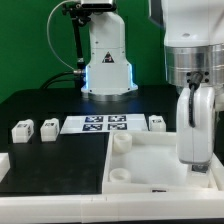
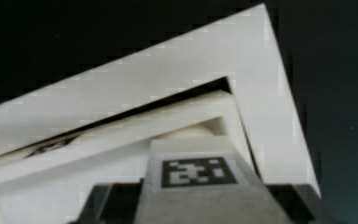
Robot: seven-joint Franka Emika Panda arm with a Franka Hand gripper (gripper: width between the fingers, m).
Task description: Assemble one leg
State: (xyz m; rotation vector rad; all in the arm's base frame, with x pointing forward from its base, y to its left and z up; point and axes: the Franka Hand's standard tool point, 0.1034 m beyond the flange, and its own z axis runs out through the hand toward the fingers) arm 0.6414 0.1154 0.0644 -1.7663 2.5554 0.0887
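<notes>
Exterior view is showing the gripper hanging low over the white tray at that view's right, close to the tray's near right corner. Its fingers are pointing straight down and appear to be carrying a white upright piece between them, though arm and part are both white there and the outline is hard to separate.

Wrist view is settling the point: a leg with its black-and-white tag facing the camera is sitting between the two dark fingers, which are pressing in on it from both sides. The jaws are standing narrow, clamped on this leg. Its long axis is running along the fingers, so it is hanging vertically, lower end toward the tray.

Beyond the held leg, the wrist view is showing the tray's angled corner and raised wall, with dark table outside it. I cannot tell whether the leg's lower end is already touching the tray or entering a socket; the contact point is hidden.

The coming move, in my judgement, turns on lining the vertical leg over a corner socket directly below the jaws. The near-left socket is lying well apart, toward the exterior view's left.

The tray is holding no loose parts that can be seen. Two spare legs are lying on the table at the exterior view's left, another just beside the marker board.
</notes>
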